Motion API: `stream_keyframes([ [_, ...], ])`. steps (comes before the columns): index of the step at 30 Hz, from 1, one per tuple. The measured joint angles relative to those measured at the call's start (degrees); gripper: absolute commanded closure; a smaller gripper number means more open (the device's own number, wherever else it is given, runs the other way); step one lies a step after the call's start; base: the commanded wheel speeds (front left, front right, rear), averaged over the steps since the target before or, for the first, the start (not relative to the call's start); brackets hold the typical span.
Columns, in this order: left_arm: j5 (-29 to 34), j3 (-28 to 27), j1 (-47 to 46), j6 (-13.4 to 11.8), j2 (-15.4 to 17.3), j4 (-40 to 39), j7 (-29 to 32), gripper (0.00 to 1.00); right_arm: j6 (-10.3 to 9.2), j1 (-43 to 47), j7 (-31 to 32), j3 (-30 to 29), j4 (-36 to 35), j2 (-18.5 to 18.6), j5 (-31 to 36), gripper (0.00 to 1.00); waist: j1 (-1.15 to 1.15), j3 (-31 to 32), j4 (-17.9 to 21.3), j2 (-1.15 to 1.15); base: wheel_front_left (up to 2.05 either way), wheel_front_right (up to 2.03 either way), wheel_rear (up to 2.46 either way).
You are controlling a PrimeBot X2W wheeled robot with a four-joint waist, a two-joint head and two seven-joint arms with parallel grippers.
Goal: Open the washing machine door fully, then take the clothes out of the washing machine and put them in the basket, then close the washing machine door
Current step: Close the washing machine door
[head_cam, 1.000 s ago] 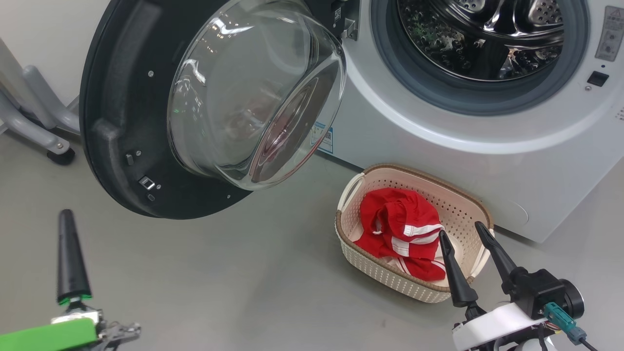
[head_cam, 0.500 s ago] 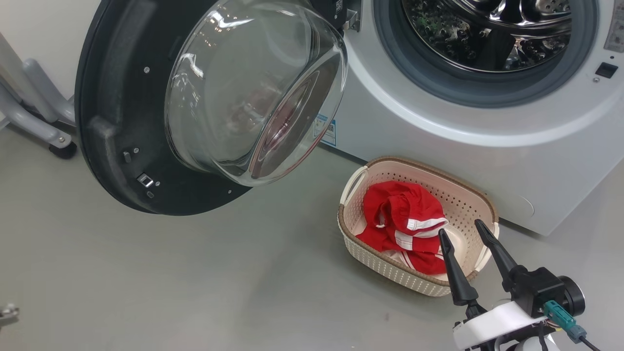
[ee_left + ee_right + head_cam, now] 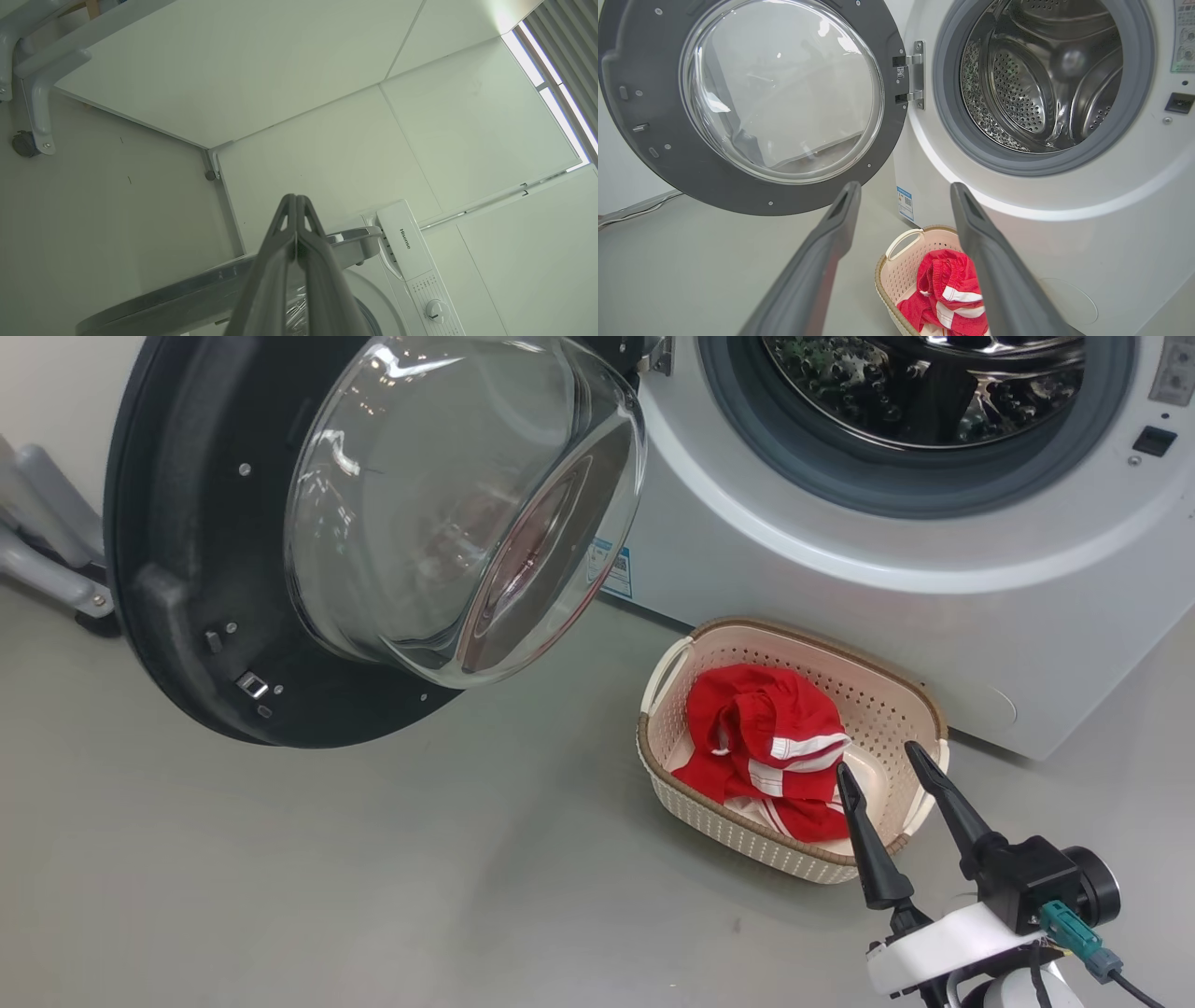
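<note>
The washing machine (image 3: 794, 588) shows a bare drum (image 3: 1041, 79); the washing machine door (image 3: 168, 523) hangs wide open at its left. The basket (image 3: 738, 831) sits just beside the machine's front, red clothes (image 3: 756, 728) heaped inside. The right gripper (image 3: 877, 757) hovers over the basket's near rim, fingers apart; the left gripper (image 3: 296, 198), fingers pressed together, points past the door's edge. Risk: a glancing push slips off the rim and the door never latches

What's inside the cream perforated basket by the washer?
A crumpled bright red garment with white stripes lies in the cream perforated plastic basket, covering most of its floor. Anything beneath the fabric is hidden.
</note>
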State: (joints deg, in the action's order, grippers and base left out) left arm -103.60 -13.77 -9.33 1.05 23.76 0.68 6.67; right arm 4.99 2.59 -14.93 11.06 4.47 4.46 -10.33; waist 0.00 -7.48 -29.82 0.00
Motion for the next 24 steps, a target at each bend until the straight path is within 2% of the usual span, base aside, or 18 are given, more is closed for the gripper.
stream_keyframes([
  [5, -2.53, -0.26, -3.22, -1.32, 0.64, 4.79, 1.87, 1.00, 0.18, -0.92, 0.24, 0.21, -0.38, 0.53, 0.19, 0.00, 0.00, -1.19, 1.54, 0.00, 0.00, 0.00, 0.00],
  [13, -3.19, 0.98, -8.50, -2.44, 0.66, 10.38, 3.89, 1.00, 0.25, -2.79, 0.48, 0.27, -1.14, 1.09, 0.33, 0.00, 0.00, -3.59, 4.33, 0.00, 0.00, 0.00, 0.00],
  [20, -2.98, 3.52, -11.65, -2.18, 0.59, 13.70, 5.46, 1.00, 0.24, -3.49, 0.48, -0.48, -1.27, 1.48, 0.33, 0.00, 0.00, -5.65, 6.54, 0.00, 0.00, 0.00, 0.00],
  [24, -2.59, 5.41, -13.40, -1.19, 0.41, 15.39, 6.46, 1.00, 0.24, -3.52, 0.48, -1.31, -1.26, 1.94, 0.33, 0.00, 0.00, -6.54, 7.07, 0.00, 0.00, 0.00, 0.00],
])
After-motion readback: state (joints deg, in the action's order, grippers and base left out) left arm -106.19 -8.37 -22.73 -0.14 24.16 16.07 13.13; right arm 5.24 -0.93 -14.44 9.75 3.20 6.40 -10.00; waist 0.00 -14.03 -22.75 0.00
